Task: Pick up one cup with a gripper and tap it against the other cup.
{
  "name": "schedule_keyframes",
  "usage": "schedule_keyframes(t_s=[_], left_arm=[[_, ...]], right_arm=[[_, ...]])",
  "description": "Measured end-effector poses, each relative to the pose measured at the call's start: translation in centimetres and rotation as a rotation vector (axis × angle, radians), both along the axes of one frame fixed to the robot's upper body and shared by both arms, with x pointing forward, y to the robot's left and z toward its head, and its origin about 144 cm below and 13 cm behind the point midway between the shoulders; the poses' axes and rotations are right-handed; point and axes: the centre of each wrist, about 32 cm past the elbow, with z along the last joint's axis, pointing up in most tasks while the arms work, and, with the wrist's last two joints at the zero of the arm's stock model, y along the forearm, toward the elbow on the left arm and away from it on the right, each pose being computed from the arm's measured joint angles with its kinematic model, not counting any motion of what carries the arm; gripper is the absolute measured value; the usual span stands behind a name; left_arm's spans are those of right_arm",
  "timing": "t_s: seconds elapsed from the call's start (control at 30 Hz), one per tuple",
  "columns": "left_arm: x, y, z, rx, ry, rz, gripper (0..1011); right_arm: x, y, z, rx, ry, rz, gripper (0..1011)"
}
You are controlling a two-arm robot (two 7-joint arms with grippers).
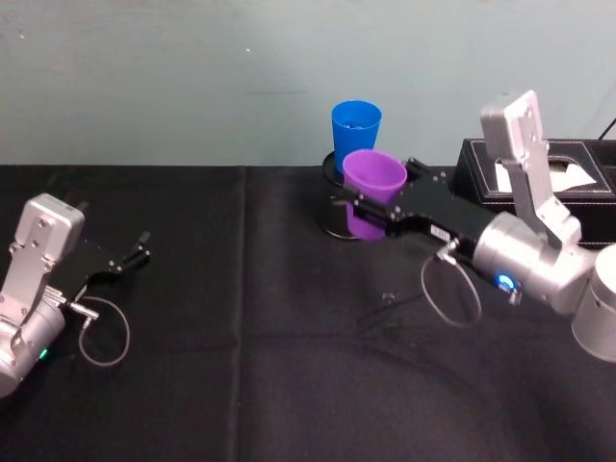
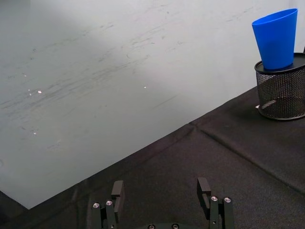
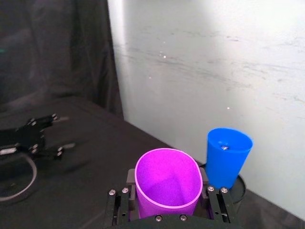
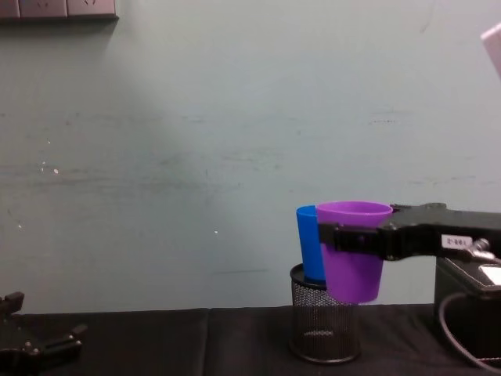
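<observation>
My right gripper (image 1: 358,206) is shut on the purple cup (image 1: 372,190), holding it upright above the table. In the chest view the purple cup (image 4: 352,249) hangs just in front of the blue cup (image 4: 309,243), overlapping its side. The blue cup (image 1: 355,131) stands on a black wire-mesh pen holder (image 4: 321,325). In the right wrist view the purple cup (image 3: 167,182) sits between the fingers, with the blue cup (image 3: 228,156) close behind it. My left gripper (image 1: 138,248) rests open on the table at the left, far from both cups.
A black tissue box (image 1: 553,183) stands at the back right, behind my right arm. The black cloth table (image 1: 241,366) meets a pale wall at the back. Loose cables (image 1: 452,289) loop off both wrists.
</observation>
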Motion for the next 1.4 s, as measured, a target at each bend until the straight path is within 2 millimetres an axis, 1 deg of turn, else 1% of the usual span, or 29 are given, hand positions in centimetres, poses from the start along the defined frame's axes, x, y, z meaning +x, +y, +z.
schedule_keyframes(t_s=[0.13,0.17,0.3,0.53,1.07,1.4], left_arm=[[0.0,0.0,0.0,0.0,0.0,0.0,1000],[0.0,0.0,0.0,0.0,0.0,0.0,1000],[0.0,0.0,0.0,0.0,0.0,0.0,1000],[0.0,0.0,0.0,0.0,0.0,0.0,1000],[0.0,0.0,0.0,0.0,0.0,0.0,1000],[0.0,0.0,0.0,0.0,0.0,0.0,1000]], right_arm=[[1.8,0.2,0.3,0.01,0.007,-0.018,731],[1.8,0.2,0.3,0.01,0.007,-0.018,731],[3.3,0.2,0.6,0.014,0.012,-0.033,731],[5.3,0.1,0.6,0.023,0.035,-0.052,731],[8.5,0.6,1.3,0.006,0.023,-0.078,731],[9.6,0.8,1.3,0.007,0.024,-0.081,731]])
